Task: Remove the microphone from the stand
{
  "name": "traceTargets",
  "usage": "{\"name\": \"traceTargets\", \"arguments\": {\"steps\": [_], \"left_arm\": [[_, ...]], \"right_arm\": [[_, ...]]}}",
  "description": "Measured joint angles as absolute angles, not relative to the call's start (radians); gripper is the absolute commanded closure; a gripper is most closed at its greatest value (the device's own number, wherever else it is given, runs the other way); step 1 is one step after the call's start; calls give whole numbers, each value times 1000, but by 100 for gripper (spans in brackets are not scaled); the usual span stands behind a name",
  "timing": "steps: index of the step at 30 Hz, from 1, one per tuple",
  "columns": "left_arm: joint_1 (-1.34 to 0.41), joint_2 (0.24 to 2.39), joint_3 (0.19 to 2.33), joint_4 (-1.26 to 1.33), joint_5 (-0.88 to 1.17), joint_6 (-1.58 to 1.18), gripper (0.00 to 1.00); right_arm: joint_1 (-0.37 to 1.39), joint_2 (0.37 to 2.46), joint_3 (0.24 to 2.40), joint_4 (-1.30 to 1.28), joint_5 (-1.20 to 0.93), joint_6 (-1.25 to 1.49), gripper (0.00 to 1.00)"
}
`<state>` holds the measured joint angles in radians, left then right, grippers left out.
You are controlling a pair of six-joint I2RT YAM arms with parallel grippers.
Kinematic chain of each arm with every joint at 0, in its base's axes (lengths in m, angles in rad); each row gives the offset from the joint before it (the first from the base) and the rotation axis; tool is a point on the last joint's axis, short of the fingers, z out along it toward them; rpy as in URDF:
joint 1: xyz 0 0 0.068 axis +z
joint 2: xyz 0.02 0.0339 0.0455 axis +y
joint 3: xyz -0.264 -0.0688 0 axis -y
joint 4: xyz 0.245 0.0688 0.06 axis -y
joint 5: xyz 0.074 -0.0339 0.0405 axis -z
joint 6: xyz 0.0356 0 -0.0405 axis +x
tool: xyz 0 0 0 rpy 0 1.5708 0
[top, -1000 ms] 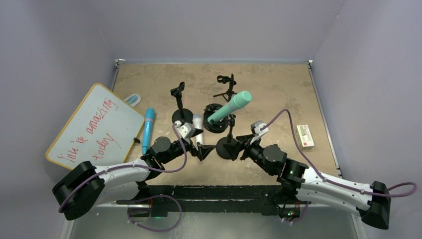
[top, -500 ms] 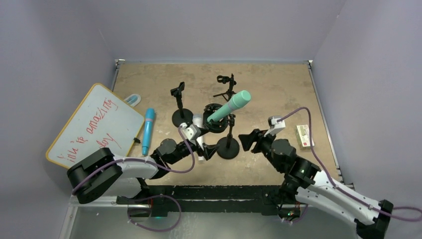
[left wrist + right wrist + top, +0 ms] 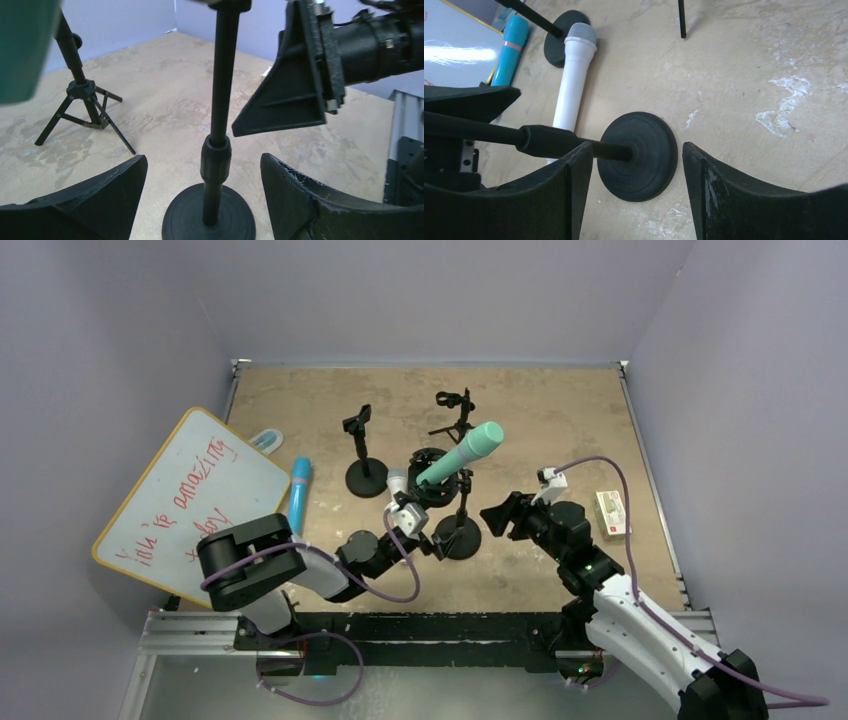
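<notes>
Begin nearest, at the left gripper (image 3: 202,161): well above the tabletop (image 3: 165,100), with jaws spread wide to either side of the black stand (image 3: 220,100), facing its pole from just short of it, well above the round base and touching neither. Look next to the right gripper (image 3: 496,518), just past that base on the opposite side: jaws likewise spread, pinching nothing, pointed in at the same pole. Find the teal microphone (image 3: 459,456) above and a little beyond both, tilted head-up, off the tabletop and not yet freed. Cannot tell for sure, from above, whether clipped to this pole's top or seated in the dark holder (image 3: 437,496) just behind it, so settle that before closing on anything. To do the step well, pin the stand first: close the left jaws on the pole low down, near the collar, where a squeeze should steady rather than tip. Then raise the right jaws to the teal handle, take it across the barrel close to the clip, and draw it out along its own slant rather than straight up; likely to drag the whole stand along otherwise. Mind the white microphone (image 3: 574,75) lying flat just beside the base, and the blue microphone (image 3: 298,495) farther left by the whiteboard (image 3: 190,490). Leave alone, farther back, the second round-based stand (image 3: 362,455) and the little tripod stand (image 3: 82,107) toward the far edge.
</notes>
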<state>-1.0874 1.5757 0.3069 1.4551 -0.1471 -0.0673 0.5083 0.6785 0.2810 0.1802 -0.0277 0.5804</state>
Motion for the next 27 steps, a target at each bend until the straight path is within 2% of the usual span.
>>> {"name": "traceTargets", "arguments": {"steps": [9,18,23,27], "left_arm": [[-1098,1700,392,1478,-233,-59,29],[-1123,1713,423,1481,-267,-57,31],[-1143,1707,423,1481,-303,-41,37],[-1153,1703,423,1481,-327,-37,38]], "right_arm": [[508,619,187,326,-82,573,30],[508,662,140,389,-116,570,30],[508,707,140,434,-158,546,32],[508,722,140,467,-196,514,33]]}}
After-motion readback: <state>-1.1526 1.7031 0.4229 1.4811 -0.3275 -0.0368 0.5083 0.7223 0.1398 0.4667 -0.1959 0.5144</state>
